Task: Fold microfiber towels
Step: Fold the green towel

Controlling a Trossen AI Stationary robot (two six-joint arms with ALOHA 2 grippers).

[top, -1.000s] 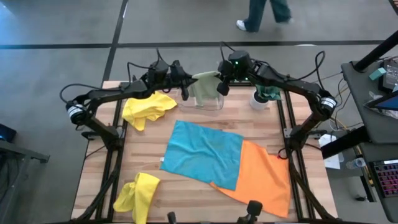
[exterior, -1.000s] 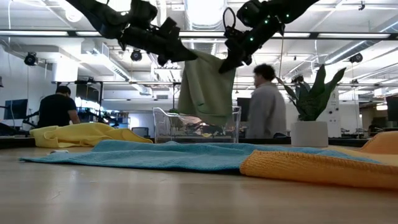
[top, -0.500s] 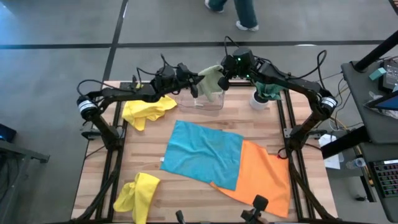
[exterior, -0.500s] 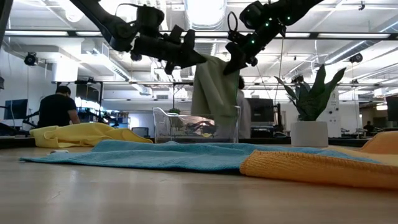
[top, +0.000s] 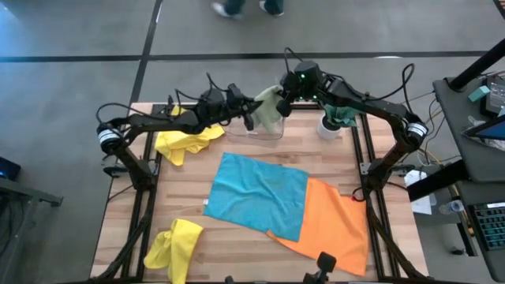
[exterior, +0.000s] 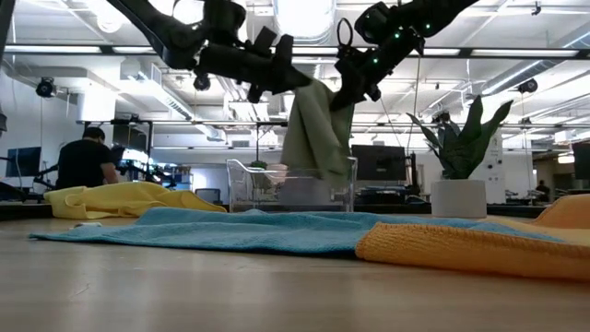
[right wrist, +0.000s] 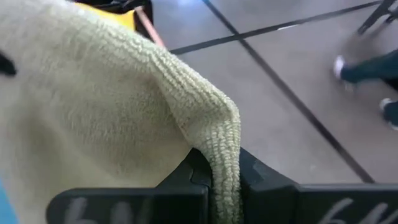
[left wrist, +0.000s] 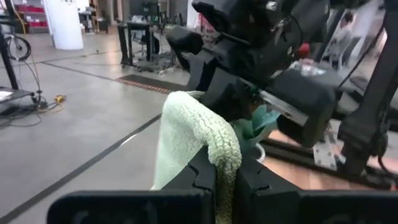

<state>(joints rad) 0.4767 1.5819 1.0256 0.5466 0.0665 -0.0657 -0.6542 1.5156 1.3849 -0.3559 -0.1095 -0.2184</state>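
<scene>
Both end effectors clamped on the sage green towel, holding it in the air at 12 o'clock on the tabletop, over the clear tray. Left end effector grips one top edge, right end effector grips the other, close together. In the low view the towel hangs down from both grips, its lower edge inside the tray. Left wrist view: cloth pinched between the fingers. Right wrist view: same, cloth draped over the clenched fingers.

Other towels, high view:
- blue towel spread flat at centre
- orange towel flat at 4 o'clock, one edge tucked under the blue one
- yellow towel bunched at 10 o'clock, just beside the left arm
- second yellow towel bunched at 7 o'clock near the tabletop edge

Potted plant at 1 o'clock, beside the tray. Person's feet on the floor beyond the tabletop; seated person in the room background, low view.
</scene>
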